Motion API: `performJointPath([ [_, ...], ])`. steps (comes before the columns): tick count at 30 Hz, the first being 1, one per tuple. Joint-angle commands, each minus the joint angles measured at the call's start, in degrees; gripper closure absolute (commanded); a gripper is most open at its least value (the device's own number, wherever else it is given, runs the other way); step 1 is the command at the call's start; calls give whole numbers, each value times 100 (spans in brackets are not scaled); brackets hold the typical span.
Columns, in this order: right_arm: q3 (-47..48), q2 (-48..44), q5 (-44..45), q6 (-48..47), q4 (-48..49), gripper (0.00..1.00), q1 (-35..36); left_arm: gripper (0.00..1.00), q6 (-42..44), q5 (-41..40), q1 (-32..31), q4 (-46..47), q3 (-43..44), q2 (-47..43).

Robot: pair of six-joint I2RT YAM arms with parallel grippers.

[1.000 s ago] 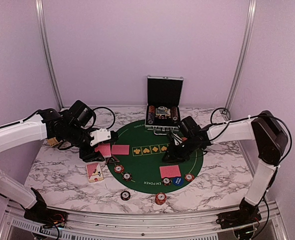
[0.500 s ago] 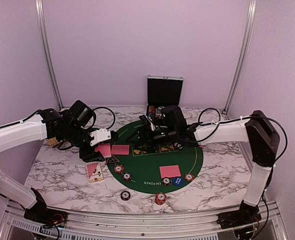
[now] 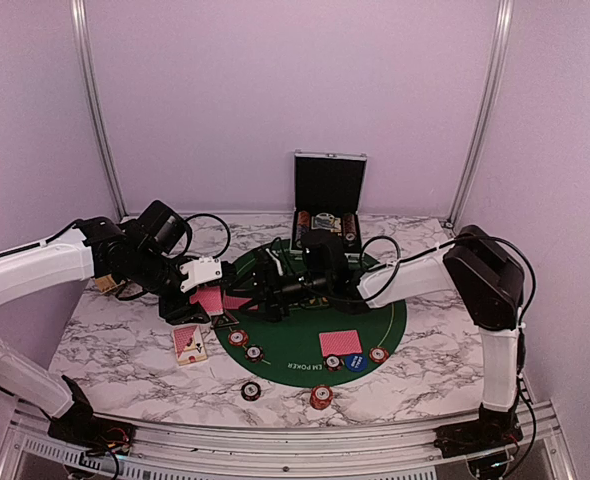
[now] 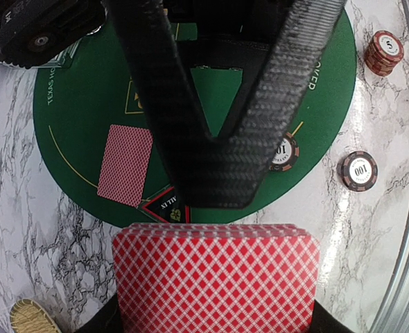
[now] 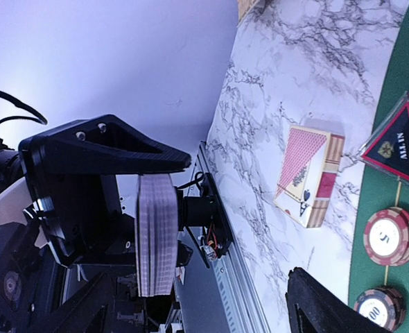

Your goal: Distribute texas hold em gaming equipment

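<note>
Presently | left gripper (image 3: 204, 291) clenching red-backed deck (image 4: 215, 281) above green mat's (image 3: 287, 338) left edge | right gripper (image 3: 246, 298) hanging just beside deck, jaws standing apart, holding nothing | step: dealing cards | next: likely pinching 1 top card only

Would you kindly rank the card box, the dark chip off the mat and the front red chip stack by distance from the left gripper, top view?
From the left gripper, holding the deck of cards:
1. card box, close on its near side.
2. dark chip, near the front edge.
3. red chip stack, farther right.
</note>
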Motion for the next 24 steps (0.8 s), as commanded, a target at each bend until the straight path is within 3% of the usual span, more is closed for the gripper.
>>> performJointPath([
  [1, 188, 55, -169, 368, 681, 16, 103, 100, -26, 84, 26, -60, 125, -33],
  [24, 1079, 805, -231, 672, 841, 16, 443, 100, -114, 91, 26, -48, 168, 9],
])
